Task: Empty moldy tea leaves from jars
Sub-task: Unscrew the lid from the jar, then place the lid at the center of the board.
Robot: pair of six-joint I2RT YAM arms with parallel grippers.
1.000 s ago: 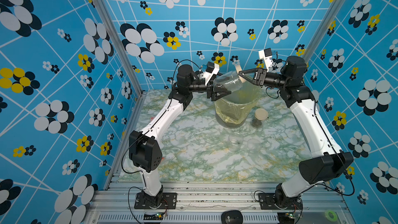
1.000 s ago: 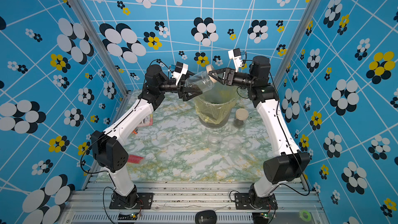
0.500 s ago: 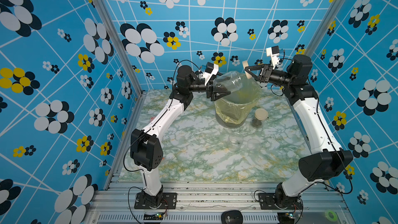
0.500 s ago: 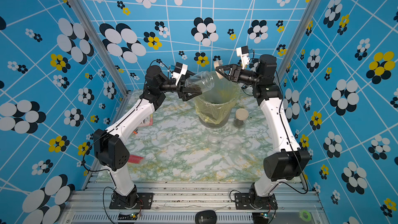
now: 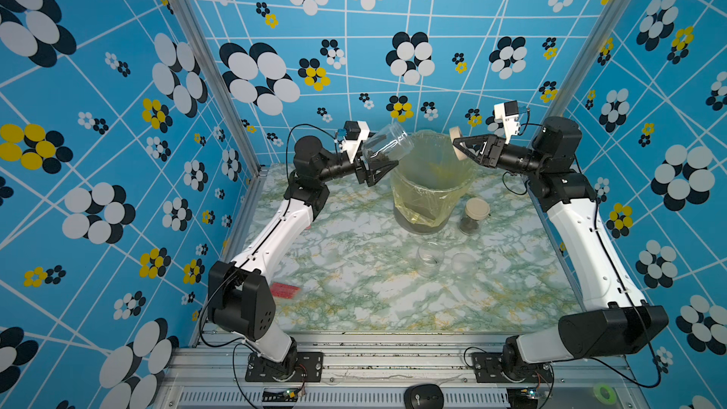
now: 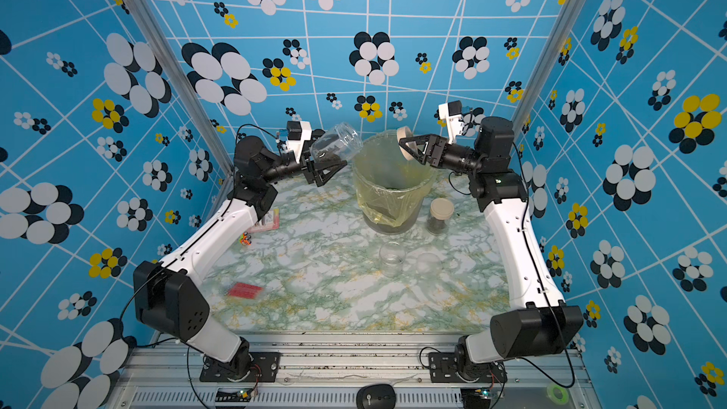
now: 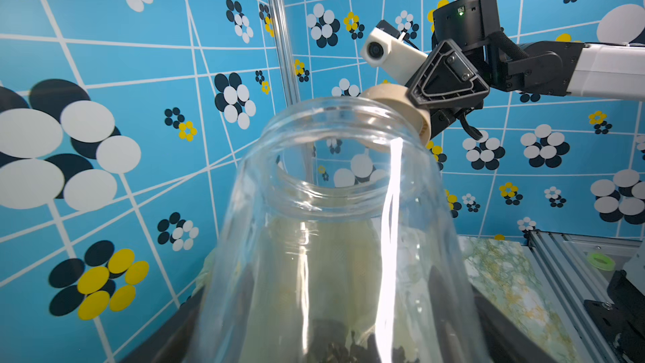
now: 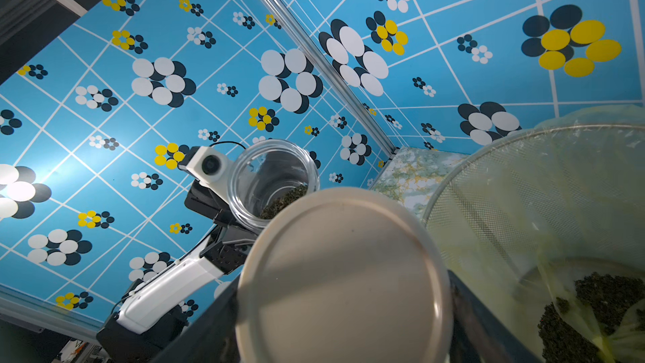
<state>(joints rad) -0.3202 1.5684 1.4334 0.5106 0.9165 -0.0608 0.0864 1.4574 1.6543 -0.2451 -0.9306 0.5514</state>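
The left jaws are clenched about the base end of an open jar (image 5: 387,143), which is carried in the air and tilted well over, its mouth turned toward the bin (image 5: 429,202) and close to the rim on the left arm's side; whether the mouth has crossed the rim cannot be told. The moldy tea leaves (image 8: 284,200) lie as a dark heap along the low wall of this jar, so by my judgement nothing has yet poured from it. The right jaws are clamped on a beige lid (image 5: 456,143), held edge-on above the far side of the bin and apart from the jar. Inside the yellow-lined bin the right wrist view shows a dark pile of discarded leaves (image 8: 593,309). On the worktop (image 5: 354,289), just beside the bin, stands a lidded jar (image 5: 474,216) with a dark mass in it: unopened, not emptied. Nearer the robot an empty jar (image 5: 430,258) stands upright with no lid, and what appears to be a translucent lid (image 5: 463,263) lies next to it. Assessment: one jar done, the second opened and about to be tipped, the third untouched. Left to do: pour out the second, then open and empty the third.
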